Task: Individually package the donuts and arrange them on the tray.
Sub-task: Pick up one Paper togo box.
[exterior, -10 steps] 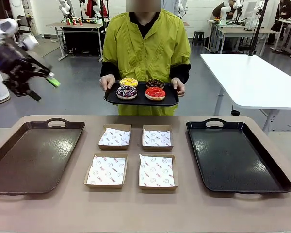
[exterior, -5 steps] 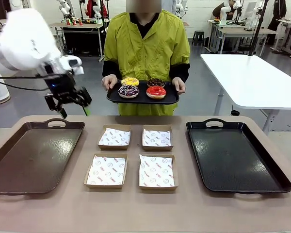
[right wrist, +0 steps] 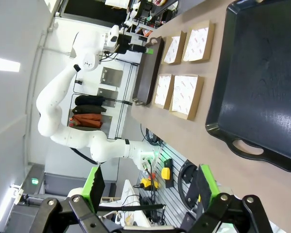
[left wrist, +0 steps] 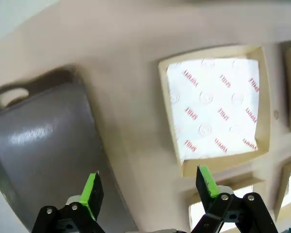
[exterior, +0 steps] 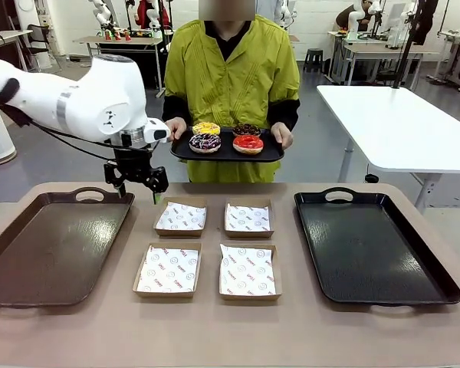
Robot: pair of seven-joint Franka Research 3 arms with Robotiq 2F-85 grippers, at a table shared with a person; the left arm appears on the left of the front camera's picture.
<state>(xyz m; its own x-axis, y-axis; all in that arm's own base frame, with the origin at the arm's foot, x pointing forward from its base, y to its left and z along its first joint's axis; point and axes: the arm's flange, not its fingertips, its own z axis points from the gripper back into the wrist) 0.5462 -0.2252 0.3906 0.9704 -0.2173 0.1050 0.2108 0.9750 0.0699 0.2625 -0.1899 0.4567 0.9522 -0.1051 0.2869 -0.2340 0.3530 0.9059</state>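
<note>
Donuts point(exterior: 226, 136) wait on the person's tray point(exterior: 270, 157) just beyond the left pincer point(exterior: 138, 192), which has swung in wide and empty; none boxed yet.

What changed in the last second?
Left gripper swung in from picture left toward the middle and lower; now open, empty, over the gap between brown tray and far-left box. Nothing gripped or released. Donuts stay on the person's tray; other boxes, black tray unmoved.

Four paper-lined boxes point(exterior: 180, 216), tan table point(exterior: 215, 337)
</note>
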